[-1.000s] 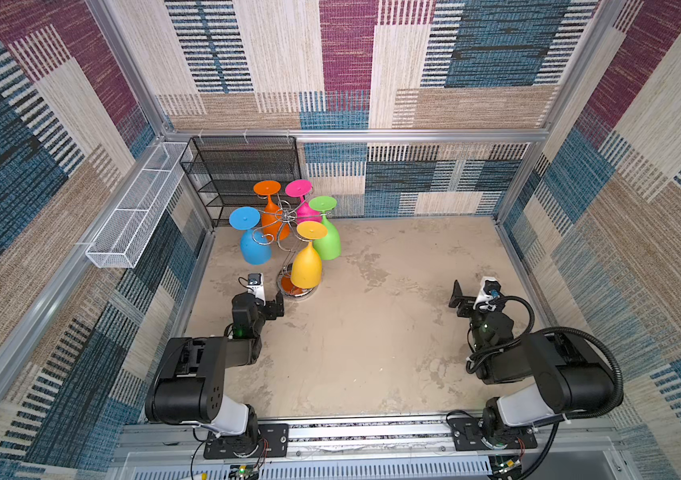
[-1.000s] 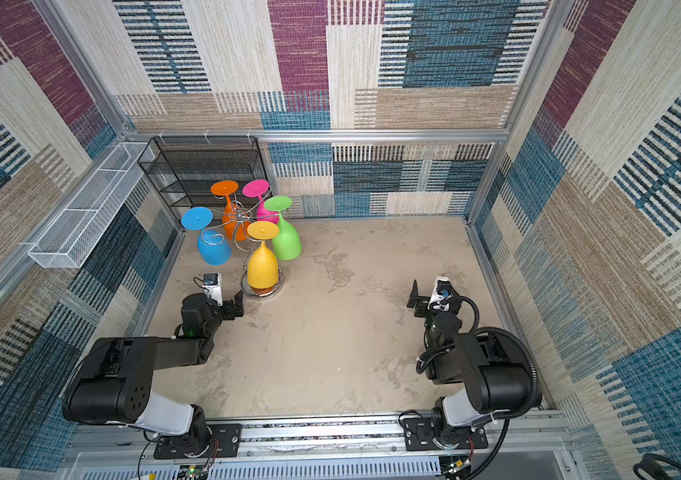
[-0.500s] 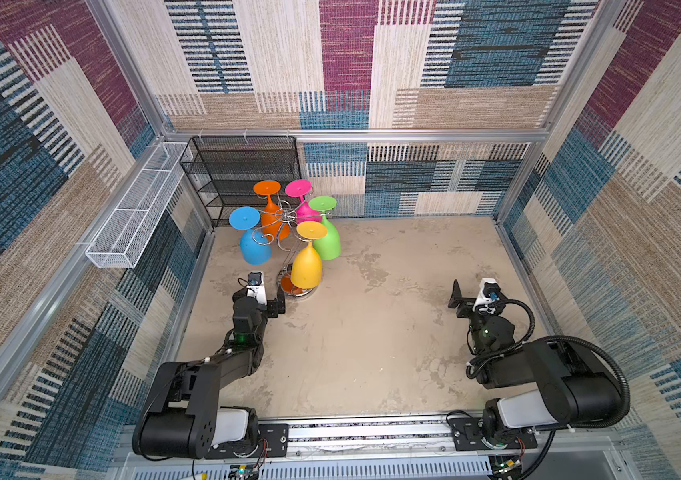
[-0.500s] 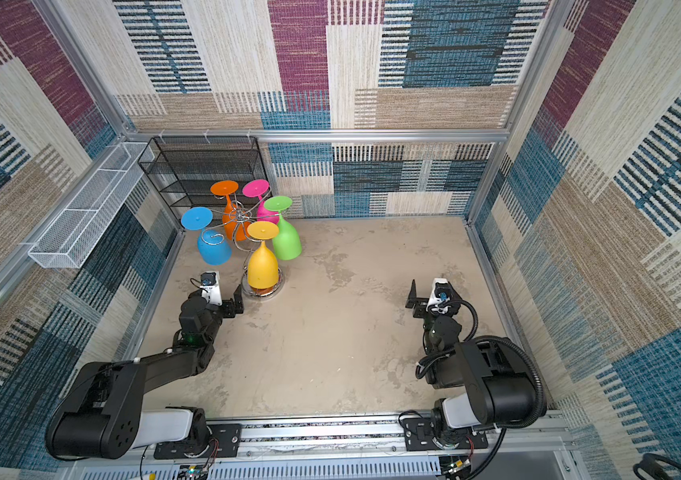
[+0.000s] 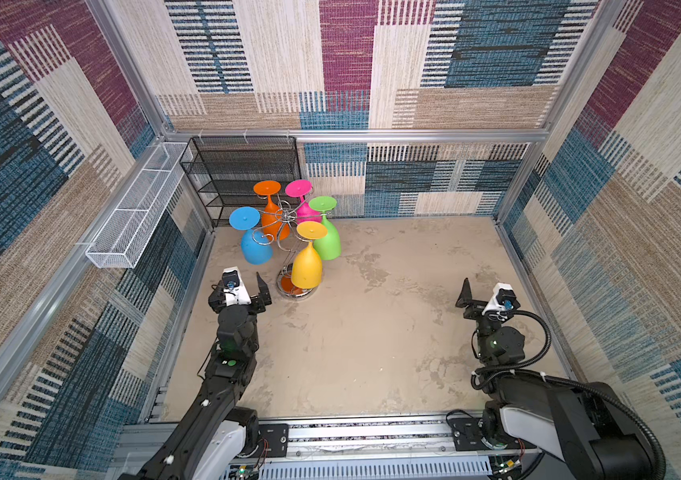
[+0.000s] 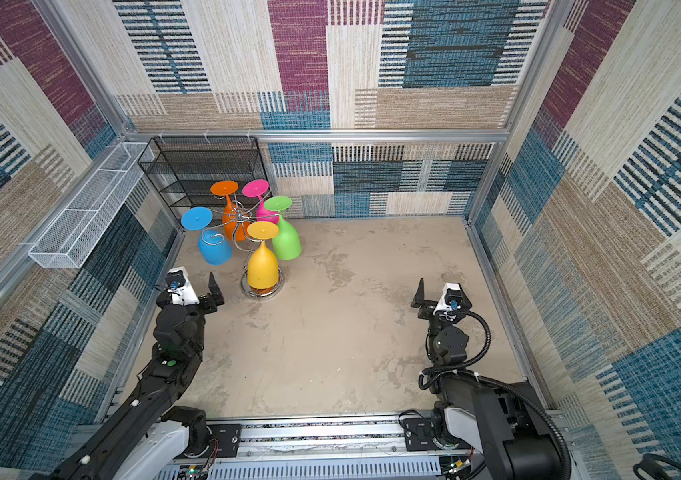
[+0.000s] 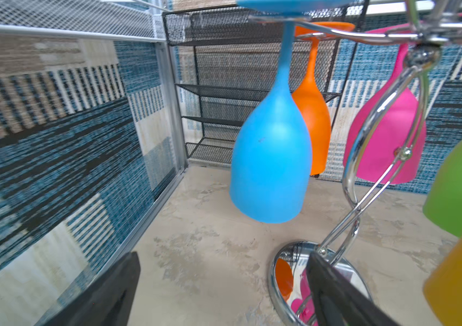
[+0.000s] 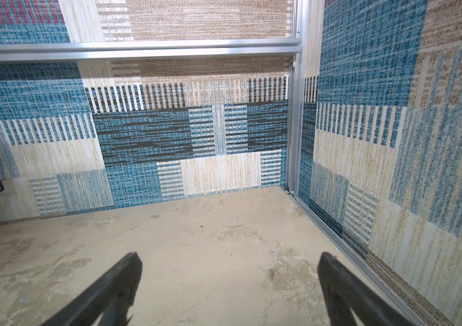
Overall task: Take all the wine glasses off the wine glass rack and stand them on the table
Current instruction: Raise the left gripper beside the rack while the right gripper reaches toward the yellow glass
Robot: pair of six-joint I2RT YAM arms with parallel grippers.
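Ahead of left gripper [image 7: 222, 256] (wide, empty): wine glass rack [image 7: 356, 210] held five inverted glasses [image 7: 272, 158]; yellow glass [image 7: 461, 276] cropped in wrist view; right gripper [image 8: 229, 255] wide, empty

Lab cell: carpet walls [image 5: 343, 62], aluminium frame [image 5: 372, 135]

The wine glass rack [image 5: 287, 215] is shiny metal wire. The blue wine glass [image 7: 272, 158] at its nine o'clock looks like smooth, dull plastic. The walls [image 5: 455, 62] look like rough cloth.
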